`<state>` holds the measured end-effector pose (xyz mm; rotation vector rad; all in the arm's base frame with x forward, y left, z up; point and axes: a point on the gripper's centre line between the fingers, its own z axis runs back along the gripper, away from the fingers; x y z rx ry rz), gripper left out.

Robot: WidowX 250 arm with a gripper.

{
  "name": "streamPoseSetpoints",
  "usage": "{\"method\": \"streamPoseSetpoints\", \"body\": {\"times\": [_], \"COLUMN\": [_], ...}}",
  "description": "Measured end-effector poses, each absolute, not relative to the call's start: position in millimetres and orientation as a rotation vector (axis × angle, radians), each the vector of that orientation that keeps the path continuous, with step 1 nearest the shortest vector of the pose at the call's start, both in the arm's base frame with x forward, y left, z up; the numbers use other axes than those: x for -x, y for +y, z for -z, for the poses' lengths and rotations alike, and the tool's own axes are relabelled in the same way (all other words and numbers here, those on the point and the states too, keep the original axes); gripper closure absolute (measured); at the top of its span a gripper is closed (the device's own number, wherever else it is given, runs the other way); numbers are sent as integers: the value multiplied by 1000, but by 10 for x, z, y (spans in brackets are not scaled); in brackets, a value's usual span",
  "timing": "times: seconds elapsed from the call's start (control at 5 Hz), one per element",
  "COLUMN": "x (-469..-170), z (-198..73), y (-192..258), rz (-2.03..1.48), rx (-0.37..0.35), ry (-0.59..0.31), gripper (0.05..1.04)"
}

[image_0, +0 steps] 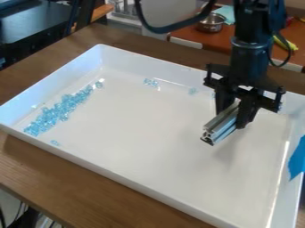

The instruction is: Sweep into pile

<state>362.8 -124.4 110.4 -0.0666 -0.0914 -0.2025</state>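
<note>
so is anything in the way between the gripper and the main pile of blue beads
Nothing visible stands between the gripper, holding its metal bar, and the main pile. A few loose beads lie off that path, near the tray's far wall.

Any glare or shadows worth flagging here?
Camera view: bright glare streaks along the far and right inner edges of the white tray; a faint, soft shadow on its floor near the metal bar; small highlights on the translucent blue beads; the black gripper stands dark against the tray.
</note>
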Motion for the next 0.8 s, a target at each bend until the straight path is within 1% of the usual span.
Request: {"method": "streamPoseSetpoints", "body": {"times": [0.2,0.4,0.6,0.8], "x": [-3745,-3873,-3871,-3861], "z": [-979,-926,-803,-789], "y": [-1236,-1012,-876,-746], "rz": [201,159,149,156], "rx": [59,48,28,27], "ry": [-79,-109,-139,-159], "gripper": [707,707,707,707]}}
